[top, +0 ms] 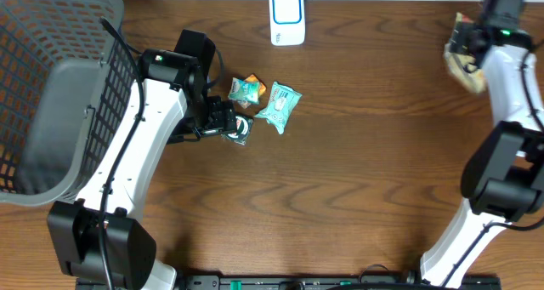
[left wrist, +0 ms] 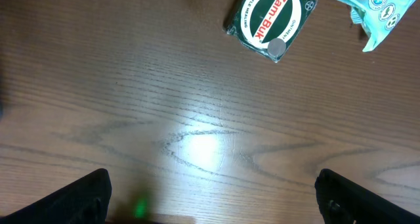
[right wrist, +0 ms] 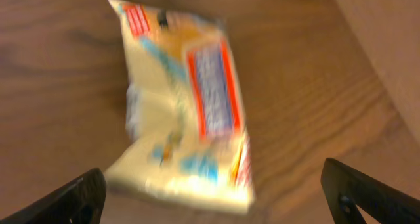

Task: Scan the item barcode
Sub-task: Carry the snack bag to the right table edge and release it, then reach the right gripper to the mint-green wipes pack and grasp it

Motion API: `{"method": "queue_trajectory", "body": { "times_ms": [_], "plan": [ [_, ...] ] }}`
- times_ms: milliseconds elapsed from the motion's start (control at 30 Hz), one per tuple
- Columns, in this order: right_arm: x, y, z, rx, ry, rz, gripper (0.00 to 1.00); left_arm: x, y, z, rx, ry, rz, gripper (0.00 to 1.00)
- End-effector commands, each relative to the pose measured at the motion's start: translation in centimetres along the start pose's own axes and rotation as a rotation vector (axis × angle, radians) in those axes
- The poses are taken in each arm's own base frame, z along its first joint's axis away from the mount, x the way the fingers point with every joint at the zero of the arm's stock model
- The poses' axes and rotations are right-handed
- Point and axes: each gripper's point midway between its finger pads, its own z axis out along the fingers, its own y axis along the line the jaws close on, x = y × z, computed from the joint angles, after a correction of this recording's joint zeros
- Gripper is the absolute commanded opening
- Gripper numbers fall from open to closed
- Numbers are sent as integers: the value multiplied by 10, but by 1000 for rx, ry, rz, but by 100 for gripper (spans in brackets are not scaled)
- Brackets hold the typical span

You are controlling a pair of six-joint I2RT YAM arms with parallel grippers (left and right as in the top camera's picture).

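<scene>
The right gripper (right wrist: 220, 194) is moving with jaws apart over the blurred yellow packet (right wrist: 187, 99), which is sitting ungripped near the table's (top: 365, 171) far right corner. The left gripper (left wrist: 213, 198) is hovering, jaws apart, near the green tin (left wrist: 270, 20).

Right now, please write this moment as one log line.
left fingers: open, empty, near green tin | right fingers: open, yellow packet not gripped

Yellow packet (right wrist: 184, 106) with a red-bordered blue label, blurred and tilted, sits between the right gripper's (right wrist: 213, 192) spread fingers, touching neither. White scanner (top: 287, 16) stands well apart, to that gripper's left.
</scene>
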Motion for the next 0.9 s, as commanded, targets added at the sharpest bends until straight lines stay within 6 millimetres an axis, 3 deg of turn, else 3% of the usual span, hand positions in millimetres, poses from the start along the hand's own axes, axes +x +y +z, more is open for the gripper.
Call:
{"method": "queue_trajectory", "body": {
  "times_ms": [0,167,300,433,567,600,667,867],
  "plan": [
    [12,12,5,-140,48,-19,99,-1,0,-2,-2,-1,6,98],
    [18,59,-9,-410,77,20,99,-1,0,-2,-2,-1,6,98],
    [25,125,-46,-742,139,78,99,-1,0,-2,-2,-1,6,98],
    [59,185,-103,-1047,323,80,99,-1,0,-2,-2,-1,6,98],
    [106,235,-133,-1097,464,-13,95,-1,0,-2,-2,-1,6,97],
    [117,246,-139,-1108,484,-40,90,-1,0,-2,-2,-1,6,98],
    [145,279,-156,-1133,535,-98,69,-1,0,-2,-2,-1,6,98],
    [195,328,-173,-1008,633,-85,68,-1,0,-2,-2,-1,6,98]
  ]
}}
